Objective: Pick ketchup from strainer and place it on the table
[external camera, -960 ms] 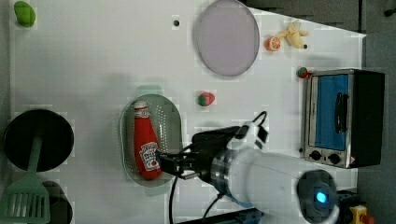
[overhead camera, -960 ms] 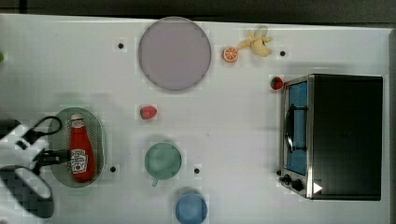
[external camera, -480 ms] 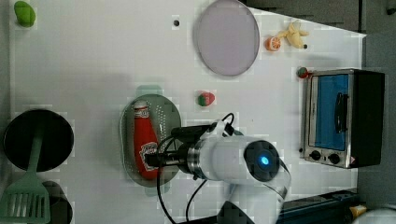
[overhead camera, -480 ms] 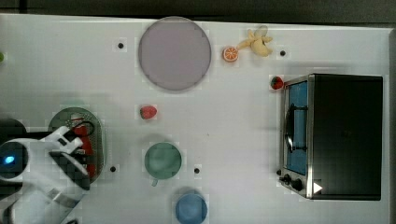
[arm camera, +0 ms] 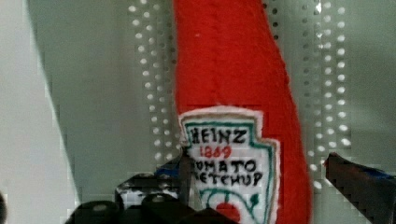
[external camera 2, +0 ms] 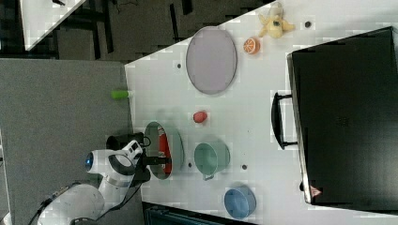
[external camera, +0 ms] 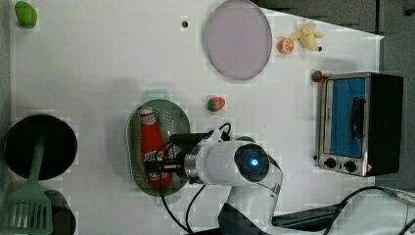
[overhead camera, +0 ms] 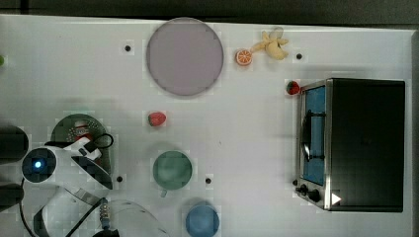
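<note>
One ketchup bottle [external camera: 152, 147] lies flat in the pale green strainer [external camera: 171, 117], its white cap toward the left view's top and its label toward the left view's bottom. The gripper [external camera: 157, 168] reaches in from the left view's right, low over the label end, and in the wrist view its fingers [arm camera: 359, 175] stand spread apart on either side of the bottle's labelled body, not pressed against it. The strainer sits on the white table [overhead camera: 247, 123]. In the top view the arm's white housing covers much of the strainer, leaving only part of its rim free. Near the strainer, a strawberry [overhead camera: 157, 118] lies toward the grey-lilac plate [overhead camera: 185, 55], and a green cup [overhead camera: 172, 169] stands just beside the arm, with a blue bowl [overhead camera: 202, 220] farther toward the top view's bottom. A toaster oven [overhead camera: 363, 143] stands well apart at the top view's right, with an orange slice [overhead camera: 243, 57] and a banana [overhead camera: 272, 45] above it. In the left view a black pan [external camera: 39, 147] and a green spatula [external camera: 27, 210] lie to the left.
</note>
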Controlling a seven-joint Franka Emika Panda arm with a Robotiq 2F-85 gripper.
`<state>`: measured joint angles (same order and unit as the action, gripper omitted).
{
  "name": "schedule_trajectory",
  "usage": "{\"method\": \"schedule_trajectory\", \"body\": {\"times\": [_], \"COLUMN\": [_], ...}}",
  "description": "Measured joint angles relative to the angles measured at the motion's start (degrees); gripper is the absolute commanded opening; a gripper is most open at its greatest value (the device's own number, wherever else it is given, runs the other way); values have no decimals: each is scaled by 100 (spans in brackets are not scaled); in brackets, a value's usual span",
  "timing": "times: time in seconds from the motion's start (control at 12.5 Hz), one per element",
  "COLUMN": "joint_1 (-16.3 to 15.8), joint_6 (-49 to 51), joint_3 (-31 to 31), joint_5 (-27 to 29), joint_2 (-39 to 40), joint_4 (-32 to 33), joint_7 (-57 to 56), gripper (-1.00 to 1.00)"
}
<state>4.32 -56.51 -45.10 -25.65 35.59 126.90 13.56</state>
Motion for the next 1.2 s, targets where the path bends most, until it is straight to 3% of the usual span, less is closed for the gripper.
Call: {"method": "schedule_trajectory", "body": {"times": [0.24, 0.56, 0.72, 0.96, 1.2], "joint_1": [-87, -79, -27, 200, 426], "joint_6": [-118, -134, 341, 814, 1360], "joint_3": [36, 53, -53, -540, -937], "joint_5": [-210, -260, -189, 874, 1817], "joint_2": [227, 140, -109, -758, -1509], "joint_4": [-145, -145, -112, -157, -761], "joint_7": [199, 257, 257, 259, 259], "gripper": [20, 18, 18, 18, 18]}}
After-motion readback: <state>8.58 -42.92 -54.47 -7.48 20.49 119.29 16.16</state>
